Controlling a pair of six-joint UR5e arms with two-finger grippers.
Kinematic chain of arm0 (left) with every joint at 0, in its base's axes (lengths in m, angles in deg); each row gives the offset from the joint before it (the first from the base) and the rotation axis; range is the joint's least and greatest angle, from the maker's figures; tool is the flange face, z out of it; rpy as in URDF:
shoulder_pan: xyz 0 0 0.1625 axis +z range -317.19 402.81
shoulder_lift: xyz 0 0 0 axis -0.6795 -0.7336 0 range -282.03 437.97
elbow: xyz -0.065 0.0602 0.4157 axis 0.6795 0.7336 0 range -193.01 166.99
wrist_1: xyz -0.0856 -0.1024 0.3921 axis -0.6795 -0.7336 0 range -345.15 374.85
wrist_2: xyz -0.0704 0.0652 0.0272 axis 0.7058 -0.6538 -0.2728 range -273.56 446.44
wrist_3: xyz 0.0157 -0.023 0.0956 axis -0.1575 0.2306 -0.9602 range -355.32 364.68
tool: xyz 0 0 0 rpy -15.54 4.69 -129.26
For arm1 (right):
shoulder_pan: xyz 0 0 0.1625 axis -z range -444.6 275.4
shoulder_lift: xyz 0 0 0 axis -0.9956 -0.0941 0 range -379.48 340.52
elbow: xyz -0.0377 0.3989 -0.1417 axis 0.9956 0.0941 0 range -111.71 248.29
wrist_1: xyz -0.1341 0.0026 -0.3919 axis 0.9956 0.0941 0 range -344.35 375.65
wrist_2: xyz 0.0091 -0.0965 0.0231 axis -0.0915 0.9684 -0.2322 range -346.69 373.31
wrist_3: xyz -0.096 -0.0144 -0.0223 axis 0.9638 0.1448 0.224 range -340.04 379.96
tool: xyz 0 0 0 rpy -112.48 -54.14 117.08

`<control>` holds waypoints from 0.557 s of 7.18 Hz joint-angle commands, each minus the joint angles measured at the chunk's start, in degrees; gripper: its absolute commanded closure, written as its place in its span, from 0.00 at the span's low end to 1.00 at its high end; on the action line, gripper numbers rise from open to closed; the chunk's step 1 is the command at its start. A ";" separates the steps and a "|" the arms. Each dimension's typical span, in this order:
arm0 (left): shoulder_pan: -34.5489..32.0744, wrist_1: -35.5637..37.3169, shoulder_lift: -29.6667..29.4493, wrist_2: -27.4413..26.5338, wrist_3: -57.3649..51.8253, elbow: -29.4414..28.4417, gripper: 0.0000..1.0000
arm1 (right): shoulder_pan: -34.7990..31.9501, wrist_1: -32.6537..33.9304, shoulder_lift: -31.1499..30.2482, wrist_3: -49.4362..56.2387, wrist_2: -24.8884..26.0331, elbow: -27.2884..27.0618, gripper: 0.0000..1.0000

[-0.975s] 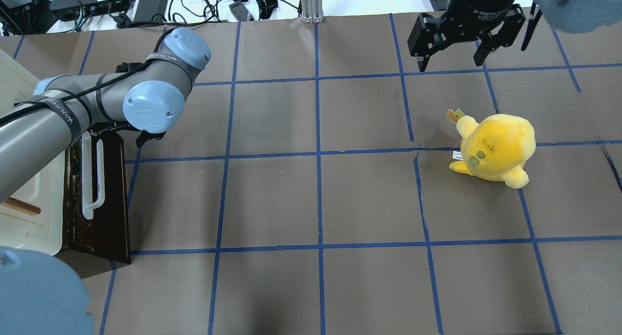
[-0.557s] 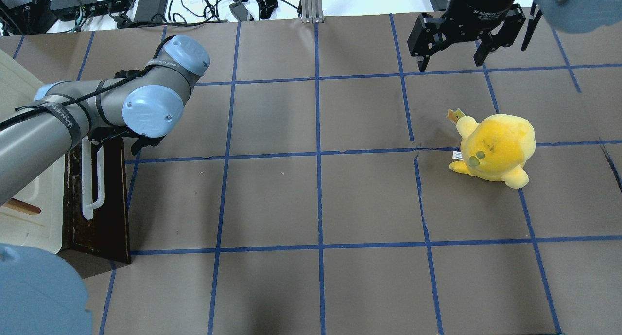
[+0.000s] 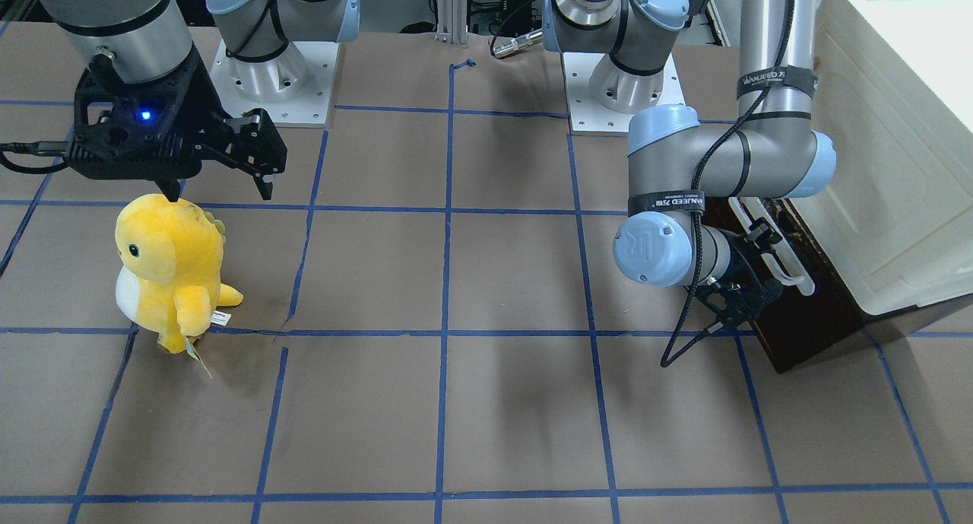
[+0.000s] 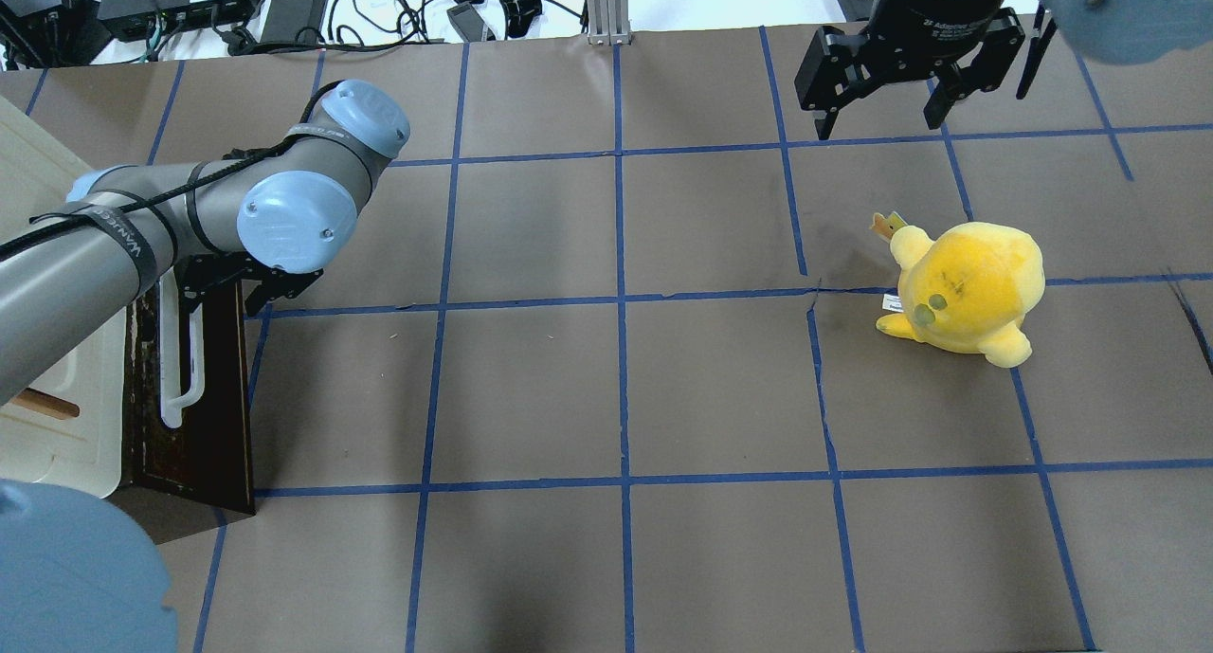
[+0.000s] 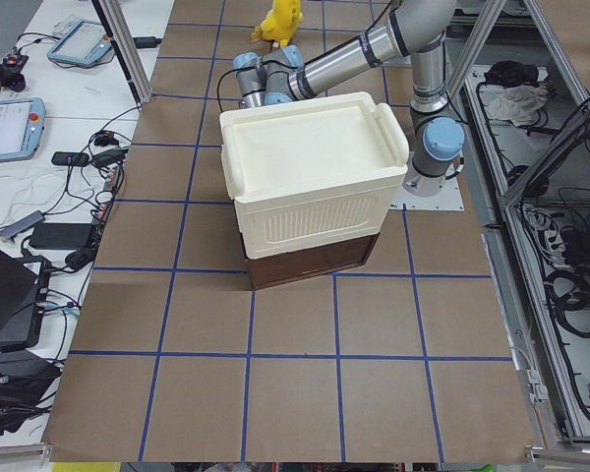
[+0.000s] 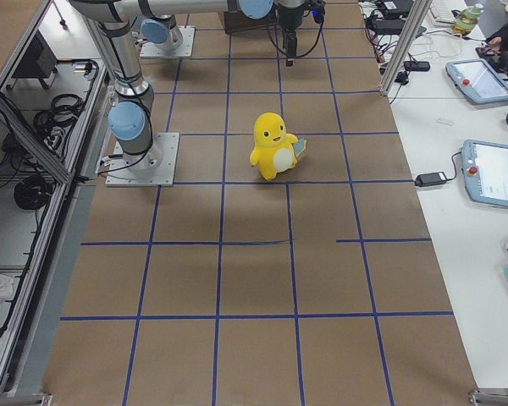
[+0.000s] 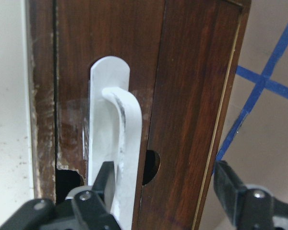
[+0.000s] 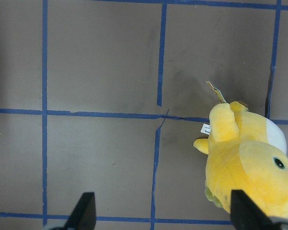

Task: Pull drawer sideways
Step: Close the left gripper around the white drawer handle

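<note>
The drawer [image 4: 204,416] has a dark brown wooden front and a long white bar handle [image 4: 180,350]. It sits under a cream box at the table's left end, and its inner tray is hidden. It also shows in the front-facing view [image 3: 806,319]. My left gripper [image 4: 223,291] is open at the far end of the handle. In the left wrist view the handle [image 7: 122,143] stands between the fingers, close to the left finger [image 7: 104,184], and the gripper [image 7: 165,191] is not closed on it. My right gripper [image 4: 881,113] is open and empty, high at the far right.
A cream-white lidded box [image 4: 57,426] sits on top of the drawer unit at the left edge. A yellow plush toy [image 4: 967,288] stands at the right, just below my right gripper in the right wrist view [image 8: 249,167]. Brown paper with blue tape lines covers the table.
My left wrist and gripper have shifted toward the robot along the drawer front, closer onto the handle's far end. The drawer, toy and right arm have not moved.
</note>
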 commanded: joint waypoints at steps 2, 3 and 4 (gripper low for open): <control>1.39 -2.25 0.32 0.85 2.60 -0.05 0.29 | 0.00 0.00 0.00 0.00 -0.06 0.00 0.00; 1.40 -2.26 0.06 0.94 2.62 -0.23 0.29 | 0.00 0.00 0.00 0.00 0.03 0.00 0.00; 1.40 -2.26 0.06 0.94 2.62 -0.23 0.29 | 0.00 0.00 0.00 0.00 0.03 0.00 0.00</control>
